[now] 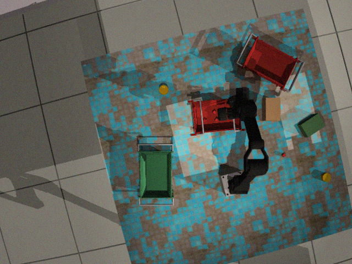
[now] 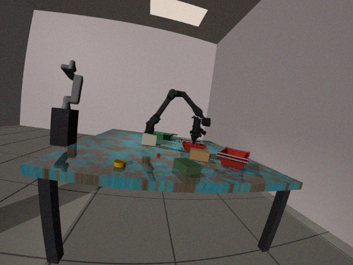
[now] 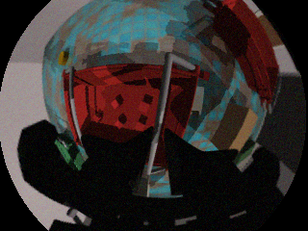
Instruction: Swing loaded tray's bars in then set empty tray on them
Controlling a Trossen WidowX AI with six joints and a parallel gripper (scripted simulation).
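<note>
The loaded red tray [image 1: 209, 131] [image 2: 186, 147] stands upright, with several small red blocks [image 1: 214, 111] [image 3: 143, 119] on its floor. Its left wire bar [image 1: 202, 116] [image 3: 72, 96] lies inside its left end, across the top. Its right wire bar [image 1: 234, 125] [image 3: 164, 91] stands just inside the right end; its resting height is unclear. My gripper [image 1: 223, 114] [image 2: 194, 142] [image 3: 158, 130] points down over the right part of this tray, nearly shut with a narrow gap. In the wrist view this bar passes behind that gap; contact is unclear. An empty red tray [image 1: 270, 62] [image 2: 235, 162] stands farther right, bars out.
An empty green tray [image 1: 156, 173] [image 2: 164, 135] stands at the other side. A tan block [image 1: 273, 109] [image 2: 199, 154] lies between the red trays, and a green block [image 1: 312, 125] [image 2: 186, 167] beyond. Yellow discs [image 1: 163, 89] [image 1: 326, 177] and a small red cube [image 1: 283, 154] also lie on the table.
</note>
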